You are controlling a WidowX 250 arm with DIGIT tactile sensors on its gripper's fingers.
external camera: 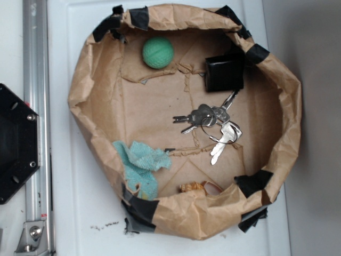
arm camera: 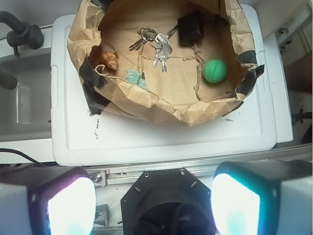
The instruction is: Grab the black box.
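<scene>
The black box rests inside the brown paper basin, against its upper right wall, just above a bunch of keys. In the wrist view the black box lies at the far side of the basin, right of the keys. My gripper does not appear in the exterior view. In the wrist view it is open, its two glowing pads wide apart, high above the black hexagonal base plate and well short of the basin. Nothing is between the fingers.
A green ball, a teal cloth and a shell also lie in the basin, whose rim carries black tape patches. The basin stands on a white lid. An aluminium rail runs along the left.
</scene>
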